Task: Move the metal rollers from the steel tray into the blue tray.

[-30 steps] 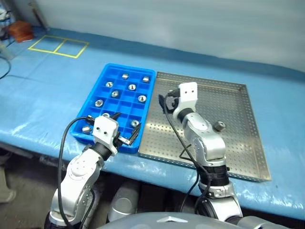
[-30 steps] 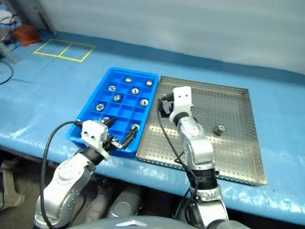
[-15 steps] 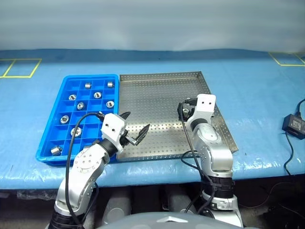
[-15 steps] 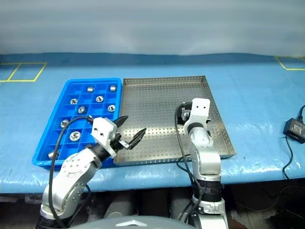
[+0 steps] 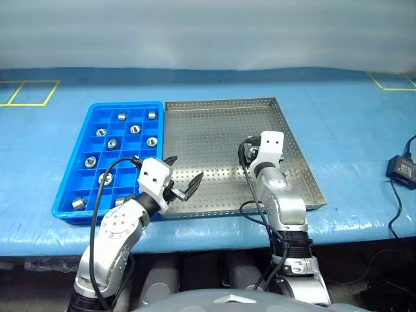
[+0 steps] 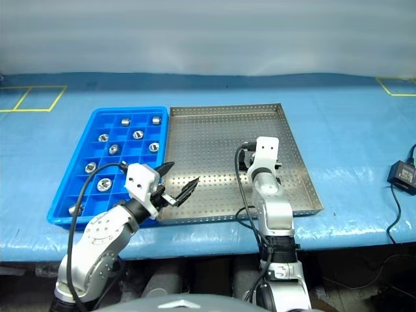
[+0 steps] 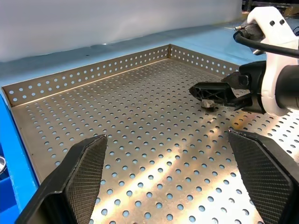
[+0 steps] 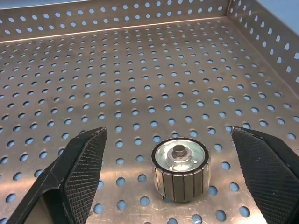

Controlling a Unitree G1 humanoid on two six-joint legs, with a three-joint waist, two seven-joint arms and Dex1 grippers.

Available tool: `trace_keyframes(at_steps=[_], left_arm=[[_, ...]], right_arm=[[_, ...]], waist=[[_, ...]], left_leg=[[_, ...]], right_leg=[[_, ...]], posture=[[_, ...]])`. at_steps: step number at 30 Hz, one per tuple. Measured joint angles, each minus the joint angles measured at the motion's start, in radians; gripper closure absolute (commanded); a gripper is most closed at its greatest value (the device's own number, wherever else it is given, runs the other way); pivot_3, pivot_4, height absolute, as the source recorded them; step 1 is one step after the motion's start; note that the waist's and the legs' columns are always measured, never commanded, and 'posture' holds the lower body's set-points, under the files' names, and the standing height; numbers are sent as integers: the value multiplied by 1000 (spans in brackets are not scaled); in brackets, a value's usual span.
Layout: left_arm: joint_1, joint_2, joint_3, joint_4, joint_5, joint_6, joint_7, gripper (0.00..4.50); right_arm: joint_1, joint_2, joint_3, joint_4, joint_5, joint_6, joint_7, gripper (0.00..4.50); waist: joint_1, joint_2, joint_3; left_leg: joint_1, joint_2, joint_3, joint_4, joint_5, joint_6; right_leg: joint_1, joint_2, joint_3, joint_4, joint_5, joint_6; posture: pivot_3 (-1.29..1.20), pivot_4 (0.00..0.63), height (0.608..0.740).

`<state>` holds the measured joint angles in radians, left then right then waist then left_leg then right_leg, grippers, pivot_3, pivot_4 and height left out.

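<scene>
A large squarish silver perforated steel tray [image 5: 214,130] sits at the centre of the frame on the blue-covered table [image 5: 351,123], with a bright blue plastic compartment tray [image 5: 97,195] touching its left rim. Several small shiny metal rollers [image 5: 112,143] lie in separate compartments of the blue tray. One ribbed silver metal roller with a dark central stub [image 8: 181,167] stands upright on the steel tray's dotted floor, in its right half.

The right gripper [image 8: 180,186] hangs low over that roller with its two black fingers spread wide on either side, touching nothing. The left gripper [image 5: 184,175], in the lower left of the frame, hovers above the steel tray's lower left part, fingers [image 7: 79,177] likewise spread wide and empty. A dark box on a cable [image 5: 400,170] lies at the right edge.
</scene>
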<state>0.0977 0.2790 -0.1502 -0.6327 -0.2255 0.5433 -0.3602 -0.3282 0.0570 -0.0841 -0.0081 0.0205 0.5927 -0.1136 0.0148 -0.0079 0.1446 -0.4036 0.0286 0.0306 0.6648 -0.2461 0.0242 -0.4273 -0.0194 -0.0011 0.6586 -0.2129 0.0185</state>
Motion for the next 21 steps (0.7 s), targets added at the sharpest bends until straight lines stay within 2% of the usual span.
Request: trace_keyframes(at_steps=[5,6,8,15,21], left_arm=[[1,-1,-1,0,0,0,3,0],[1,-1,-1,0,0,0,3,0],[1,-2,-2,0,0,-1,4,0],[6,-2,-15,0,0,-2,7,0],[17,-3,-16,0,1,-5,15,0]], right_arm=[[-8,-11,-17,115,6,-46,3,23],[-9,-10,-19,124,9,-63,3,194],[-15,-11,-28,147,13,-87,1,584],[-2,-17,-29,165,18,-133,6,2789],[-7,-21,-20,158,28,-119,32,2793]], waist=[[0,0,0],[0,0,0],[0,0,0],[0,0,0],[2,0,0]], left_leg=[[0,0,1,-1,0,0],[0,0,1,-1,0,0],[0,0,1,-1,0,0],[0,0,1,-1,0,0],[0,0,1,-1,0,0]], right_leg=[[0,0,1,0,0,0],[-1,0,1,0,0,0],[0,0,1,0,0,0],[0,0,1,0,0,0],[-1,0,1,0,0,0]], posture=[[122,150,740],[123,150,740],[124,150,740],[134,150,740],[183,150,740]])
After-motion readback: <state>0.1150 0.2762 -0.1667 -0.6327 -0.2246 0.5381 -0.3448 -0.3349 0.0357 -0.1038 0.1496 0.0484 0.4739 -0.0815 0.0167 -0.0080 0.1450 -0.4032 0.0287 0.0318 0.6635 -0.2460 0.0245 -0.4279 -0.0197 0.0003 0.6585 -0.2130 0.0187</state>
